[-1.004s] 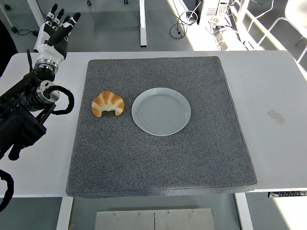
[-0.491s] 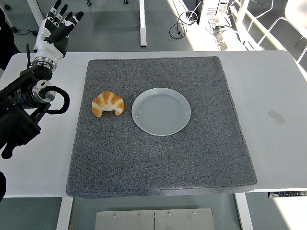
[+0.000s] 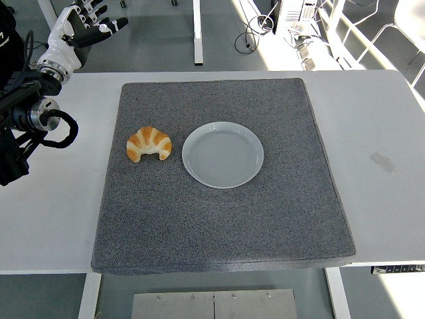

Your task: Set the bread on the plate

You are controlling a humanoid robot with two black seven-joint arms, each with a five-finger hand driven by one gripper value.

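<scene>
Your left hand point(image 3: 80, 26) hovers with fingers spread and empty; the golden, curved croissant point(image 3: 149, 143) lies well below and right of them, on the grey mat point(image 3: 219, 226) just beside the round pale-blue plate point(image 3: 223, 154). Squeeze hard and you'll likely crush it; descend off-centre and you could nudge it away.

Beyond the white counter point(image 3: 372, 133) lies a grey floor point(image 3: 153, 40) crossed by white furniture legs point(image 3: 197, 32), with black cables point(image 3: 255, 30) trailing over it, white railings point(image 3: 362, 33) at the far right, and bright light pooling at top right.
</scene>
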